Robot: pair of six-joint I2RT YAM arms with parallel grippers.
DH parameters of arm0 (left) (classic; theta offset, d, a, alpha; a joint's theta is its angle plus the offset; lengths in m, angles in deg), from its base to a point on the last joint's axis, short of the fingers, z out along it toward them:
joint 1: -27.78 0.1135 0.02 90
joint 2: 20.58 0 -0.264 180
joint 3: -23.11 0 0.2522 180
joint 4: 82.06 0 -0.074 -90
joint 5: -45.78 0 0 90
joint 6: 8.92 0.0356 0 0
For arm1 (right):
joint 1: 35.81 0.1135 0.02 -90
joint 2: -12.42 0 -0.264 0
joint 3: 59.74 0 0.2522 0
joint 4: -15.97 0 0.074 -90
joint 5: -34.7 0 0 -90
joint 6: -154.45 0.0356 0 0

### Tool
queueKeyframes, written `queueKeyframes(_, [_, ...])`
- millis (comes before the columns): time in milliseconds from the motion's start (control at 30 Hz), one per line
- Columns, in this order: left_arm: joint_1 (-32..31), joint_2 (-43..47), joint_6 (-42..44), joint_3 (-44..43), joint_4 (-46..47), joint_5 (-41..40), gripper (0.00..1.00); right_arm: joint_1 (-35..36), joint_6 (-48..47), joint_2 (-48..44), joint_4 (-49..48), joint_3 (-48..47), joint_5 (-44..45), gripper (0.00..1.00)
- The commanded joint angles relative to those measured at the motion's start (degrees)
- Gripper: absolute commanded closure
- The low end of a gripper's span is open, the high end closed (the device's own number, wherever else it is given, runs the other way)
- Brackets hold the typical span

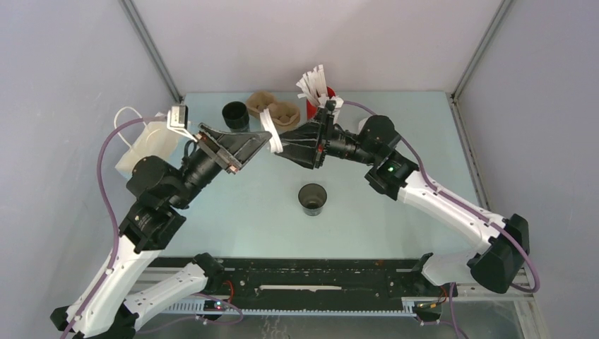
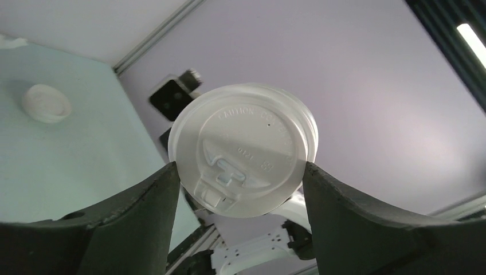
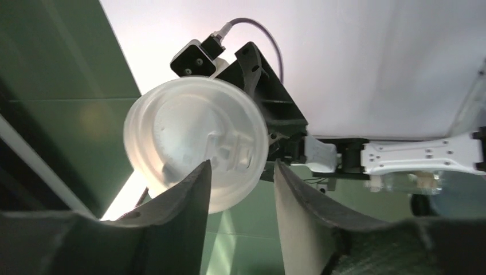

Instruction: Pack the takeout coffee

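You're looking at pale lilac-grey walls (image 1: 318, 42) on three sides, metal corner struts (image 1: 152, 49), a pale green surface (image 1: 254, 205), and a bright light strip (image 2: 471, 39) high up.

1 lidless black cup (image 1: 235, 115) stands beside a brown cardboard carrier (image 1: 286, 111).

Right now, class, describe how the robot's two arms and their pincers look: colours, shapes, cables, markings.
The left arm and right arm have white links, black joint housings and a purple cable each. A green light glows on the right arm. The left pincer and right pincer each have two matte black, curved fingers.
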Motion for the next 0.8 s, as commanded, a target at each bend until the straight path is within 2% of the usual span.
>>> queueKeyframes(0, [0.2,0.4,3.7,-4.0,-8.2,-2.9,0.24,-4.7,-10.3,-7.0,13.0,-0.1,-2.6,0.42])
queueKeyframes(33, [0.3,-0.2,4.5,-4.6,-11.0,-3.4,0.24,-6.6,-14.2,-8.6,18.3,-0.1,-3.0,0.41])
queueKeyframes(167, [0.2,-3.7,8.3,-5.9,-22.7,-3.7,0.24,-18.5,-35.9,-15.2,49.7,-0.1,-1.9,0.38])
queueKeyframes(267, [-1.2,-8.5,11.9,-6.8,-31.0,-5.2,0.29,-26.3,-53.5,-19.4,67.0,-0.1,4.1,0.38])
queueKeyframes(333, [-4.0,-12.2,14.3,-7.3,-34.2,-8.9,0.29,-29.3,-60.9,-20.9,74.8,-0.1,9.5,0.39])
queueKeyframes(467, [-9.1,-23.1,18.9,-10.0,-38.4,-13.5,0.31,-30.7,-68.2,-22.3,82.0,-0.1,15.9,0.39])
queueKeyframes(633, [-13.9,-40.9,26.6,-20.6,-45.8,-19.2,0.30,-31.0,-71.4,-21.9,83.5,-0.1,17.3,0.39])
queueKeyframes(767, [-15.9,-50.2,30.6,-27.2,-48.8,-21.5,0.29,-32.0,-73.2,-21.4,83.9,0.1,17.3,0.39])
